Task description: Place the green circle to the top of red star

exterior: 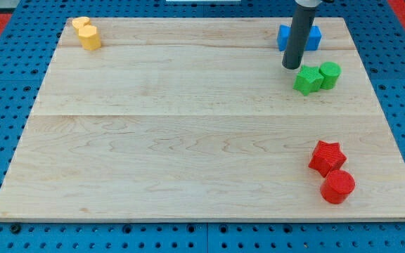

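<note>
The green circle (330,74) stands near the view's right edge, touching a green star (306,79) on its left. The red star (327,157) lies lower on the right, well below the green circle, with a red circle (337,186) just below it. My tip (291,67) is down at the board just up and left of the green star, close to it, and left of the green circle. The rod partly covers a blue block (315,36) behind it.
A yellow block (87,34) stands at the top left corner of the wooden board (174,133). The blue block sits near the board's top edge, above the green blocks. A blue pegboard surrounds the board.
</note>
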